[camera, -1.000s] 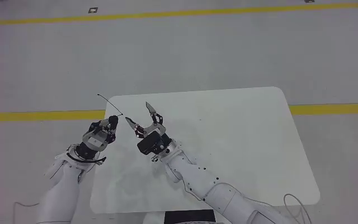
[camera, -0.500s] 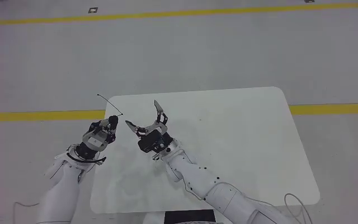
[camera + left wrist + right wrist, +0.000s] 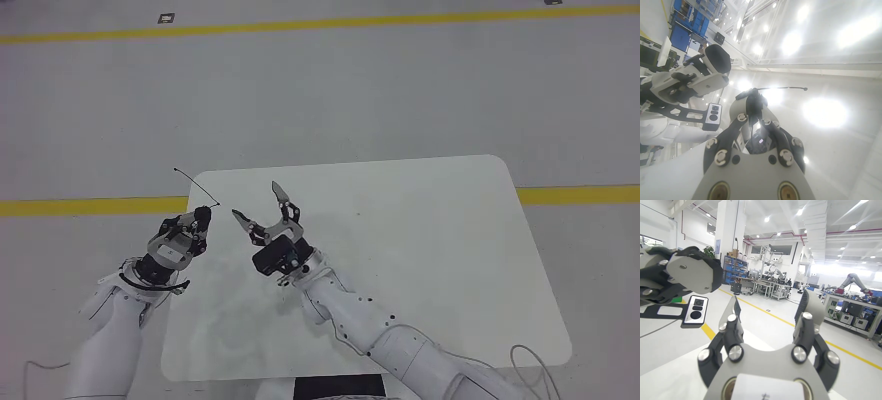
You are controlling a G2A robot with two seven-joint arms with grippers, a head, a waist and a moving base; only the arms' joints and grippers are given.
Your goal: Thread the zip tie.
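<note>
A thin black zip tie juts up from my left gripper, which is shut on it near the table's far left corner. In the left wrist view the zip tie runs sideways out of the closed fingertips, ending in a small head. My right gripper stands open just to the right of the left one, its two fingers spread with nothing between them. The right wrist view shows the open right gripper and the left gripper close beside it.
The white table lies bare under both arms, with its left edge just below the left gripper. Yellow floor lines run behind the table.
The right gripper has shifted slightly right and turned a little, its fingers staying spread. The left gripper and zip tie have stayed still.
</note>
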